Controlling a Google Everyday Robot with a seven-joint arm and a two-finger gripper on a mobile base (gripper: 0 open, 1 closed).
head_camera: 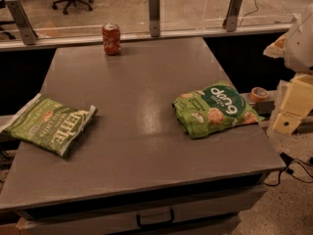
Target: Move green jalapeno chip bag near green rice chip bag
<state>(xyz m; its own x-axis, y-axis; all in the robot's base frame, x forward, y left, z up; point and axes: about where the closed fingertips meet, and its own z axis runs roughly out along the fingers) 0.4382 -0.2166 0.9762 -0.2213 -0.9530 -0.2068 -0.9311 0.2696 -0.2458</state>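
Note:
The green jalapeno chip bag point(51, 125) lies flat at the table's left edge, olive green with white "KETTLE" lettering, and part of it hangs over the side. The green rice chip bag point(215, 109) lies at the right side of the table, puffy and bright green with a dark "dang" circle. My gripper point(289, 112) shows as cream-coloured parts at the right edge of the view, off the table and to the right of the rice chip bag. It holds nothing that I can see and is far from the jalapeno bag.
An orange soda can point(111, 38) stands upright at the table's point(137, 146) far edge. A tape roll point(258, 94) sits on a ledge right of the table. A glass barrier with metal posts point(154, 13) runs behind. A drawer handle point(155, 219) is below the front edge.

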